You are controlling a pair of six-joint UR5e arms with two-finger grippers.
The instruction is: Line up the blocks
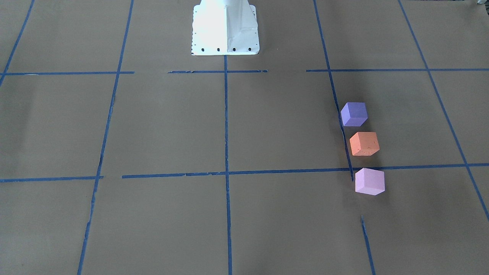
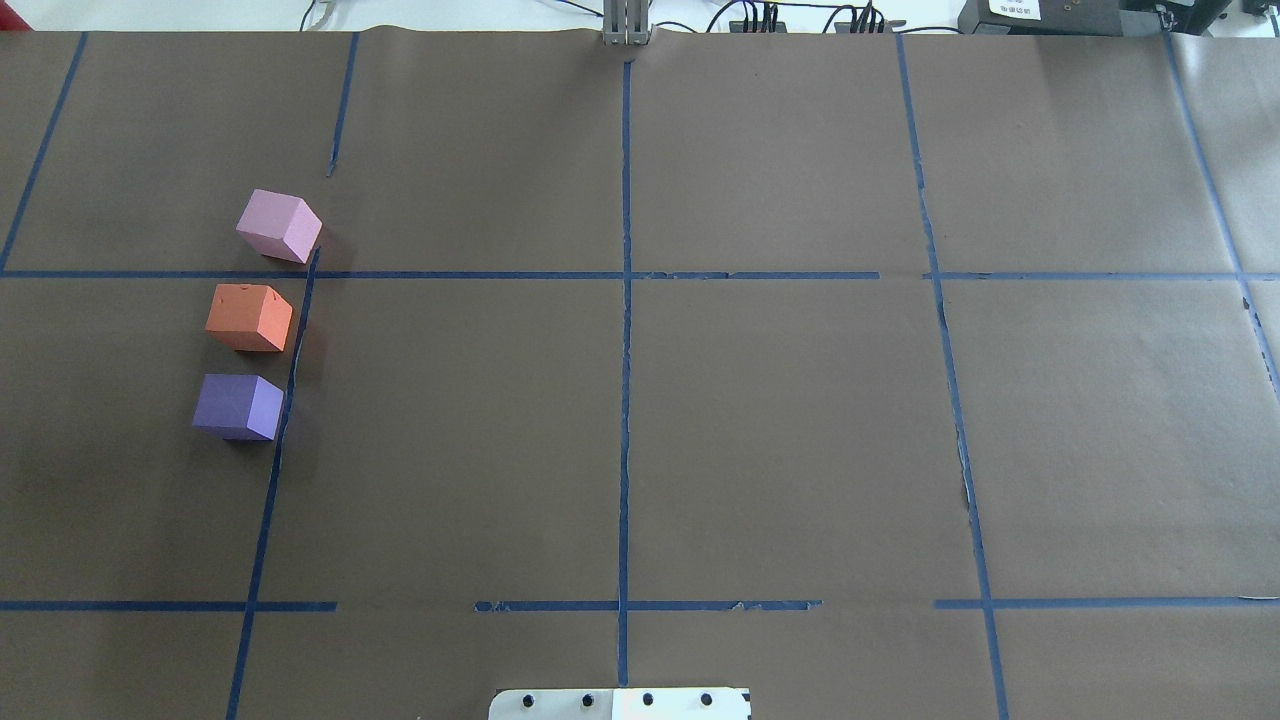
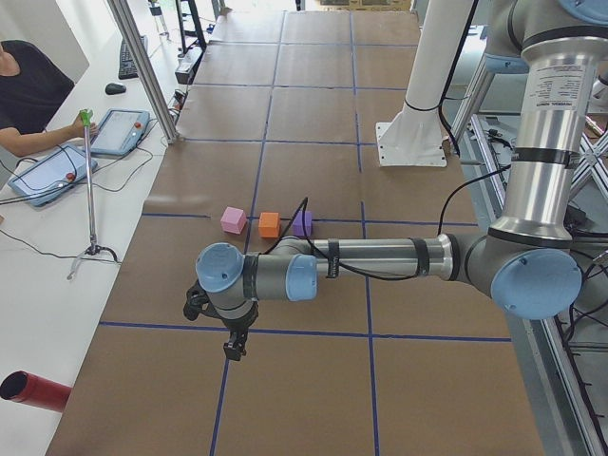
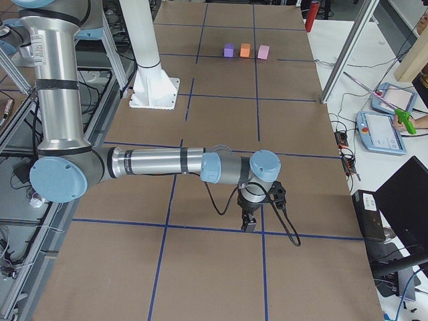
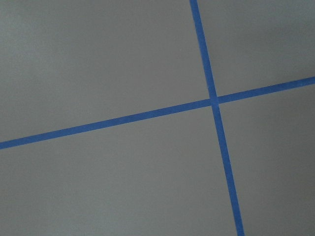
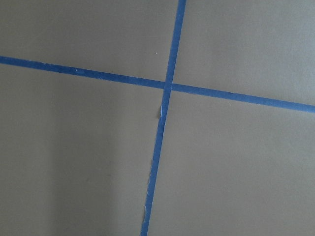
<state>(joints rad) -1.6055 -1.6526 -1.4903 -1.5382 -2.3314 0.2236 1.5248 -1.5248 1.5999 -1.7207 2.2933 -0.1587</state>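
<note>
Front-facing: purple block (image 1: 354, 114), orange block (image 1: 364, 143), pink block (image 1: 369, 181) in a row on the desk (image 1: 153, 126), small gaps, beside a tape line (image 1: 345, 141).
Left side: left jaws high, well apart from the row; opening cannot tell.
Right side: right jaws far off; cannot tell.
Wrist views: tape crossings only.

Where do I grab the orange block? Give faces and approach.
Probably best: come straight down and pinch the orange block on the two faces looking across the row. The purple block and pink block sit close on its other two sides, leaving little room there. It sits slightly turned, so rotate to match.
</note>
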